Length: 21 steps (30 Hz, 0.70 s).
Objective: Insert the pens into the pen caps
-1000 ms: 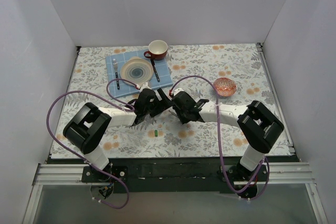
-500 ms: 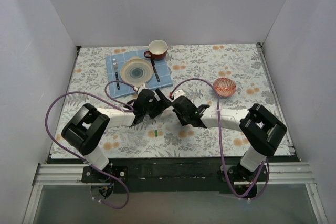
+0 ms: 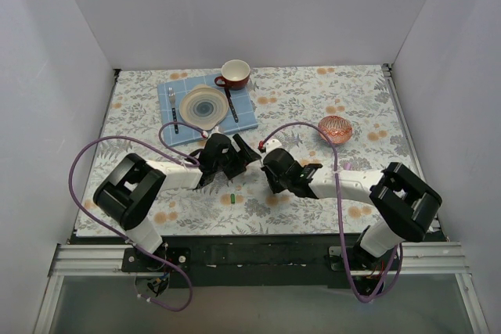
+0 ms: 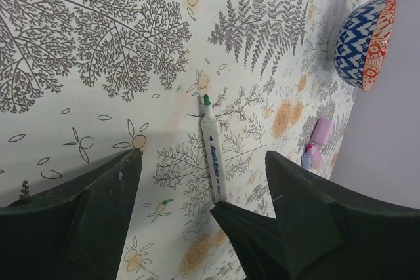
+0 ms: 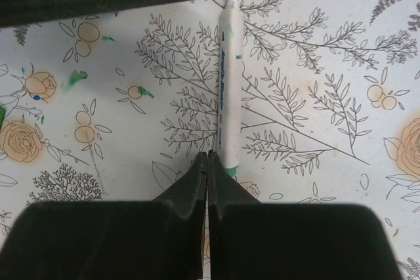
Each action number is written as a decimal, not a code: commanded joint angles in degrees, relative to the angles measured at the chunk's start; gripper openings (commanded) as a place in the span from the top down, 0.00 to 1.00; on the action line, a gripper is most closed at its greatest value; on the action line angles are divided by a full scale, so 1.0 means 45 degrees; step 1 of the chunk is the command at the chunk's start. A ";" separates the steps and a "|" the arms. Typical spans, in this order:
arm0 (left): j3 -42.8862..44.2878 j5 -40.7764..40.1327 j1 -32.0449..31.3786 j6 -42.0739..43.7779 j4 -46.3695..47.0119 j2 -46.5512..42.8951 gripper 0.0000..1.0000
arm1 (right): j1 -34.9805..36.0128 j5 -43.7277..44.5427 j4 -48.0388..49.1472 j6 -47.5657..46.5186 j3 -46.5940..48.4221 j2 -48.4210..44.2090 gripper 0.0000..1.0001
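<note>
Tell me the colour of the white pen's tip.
Green; the pen shows best in the left wrist view.

White pen [image 4: 214, 159], green tip bare, lay flat on tabletop [image 4: 98, 96]. Dark green cap [image 3: 233, 197] lay apart. Pink, lilac caps [image 4: 321, 130] clustered farther off.

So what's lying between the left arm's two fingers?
A white pen with a green tip, lying flat on the flowered cloth. The left wrist view shows it.

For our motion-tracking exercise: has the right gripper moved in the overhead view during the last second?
Yes. The right gripper has drawn back toward the near edge and slightly right, farther from the blue placemat.
</note>
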 commanded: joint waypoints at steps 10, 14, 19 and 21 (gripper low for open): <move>0.0604 -0.1345 0.0591 0.1156 -0.2148 -0.1100 0.23 | 0.0095 -0.0217 -0.2558 -0.0769 0.1466 -0.0382 0.64; 0.0430 -0.0472 0.1997 0.1157 -0.2716 -0.2252 0.21 | 0.0115 -0.0159 -0.3928 -0.1414 0.2386 0.0184 0.57; -0.0293 -0.0524 0.3036 0.0903 -0.3555 -0.4653 0.15 | 0.0037 -0.0431 -0.4808 -0.3148 0.3633 0.1101 0.58; -0.0449 -0.0662 0.3075 0.0864 -0.3809 -0.5318 0.14 | 0.0017 -0.0334 -0.5178 -0.3464 0.4065 0.1685 0.59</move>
